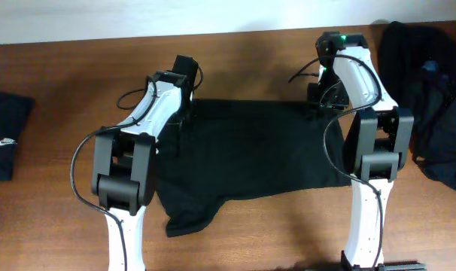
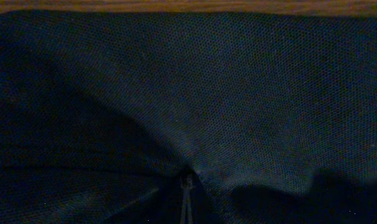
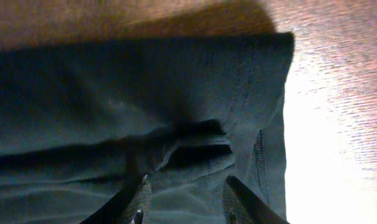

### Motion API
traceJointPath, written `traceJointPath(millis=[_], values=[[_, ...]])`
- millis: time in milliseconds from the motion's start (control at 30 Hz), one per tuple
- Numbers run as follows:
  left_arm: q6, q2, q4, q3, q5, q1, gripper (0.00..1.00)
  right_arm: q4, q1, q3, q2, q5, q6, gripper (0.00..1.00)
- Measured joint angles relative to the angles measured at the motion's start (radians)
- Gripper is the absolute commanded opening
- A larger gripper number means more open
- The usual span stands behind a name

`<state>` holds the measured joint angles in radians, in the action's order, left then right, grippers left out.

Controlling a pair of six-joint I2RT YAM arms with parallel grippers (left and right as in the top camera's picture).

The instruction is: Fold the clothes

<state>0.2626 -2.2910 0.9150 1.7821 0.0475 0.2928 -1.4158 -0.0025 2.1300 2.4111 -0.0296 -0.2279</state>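
Note:
A black garment (image 1: pixel 250 158) lies spread across the middle of the brown table (image 1: pixel 250 53), with one sleeve trailing toward the front left. My left gripper (image 1: pixel 182 114) is at its far left corner. In the left wrist view the fabric (image 2: pixel 238 93) fills the frame, and creases run into the left gripper (image 2: pixel 187 184), which is shut on a pinch of cloth. My right gripper (image 1: pixel 317 105) is at the far right corner. In the right wrist view it (image 3: pixel 187 198) stands open, its fingers (image 3: pixel 142 198) spread over the rumpled hem (image 3: pixel 257 124), which lies loose between them.
A folded black garment with a small white logo (image 1: pixel 4 140) lies at the table's left edge. A heap of dark clothes (image 1: pixel 431 98) sits at the far right. Both white arms reach over the garment from the front edge.

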Motion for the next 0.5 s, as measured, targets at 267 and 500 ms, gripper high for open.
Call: traceJointPath(millis=[267, 500], values=[[0.000, 0.000, 0.000, 0.000, 0.000, 0.000, 0.01, 0.007, 0.000, 0.000, 0.000, -0.006, -0.097, 0.43], [0.000, 0.000, 0.000, 0.000, 0.000, 0.000, 0.01, -0.005, 0.000, 0.000, 0.000, -0.008, -0.216, 0.51]])
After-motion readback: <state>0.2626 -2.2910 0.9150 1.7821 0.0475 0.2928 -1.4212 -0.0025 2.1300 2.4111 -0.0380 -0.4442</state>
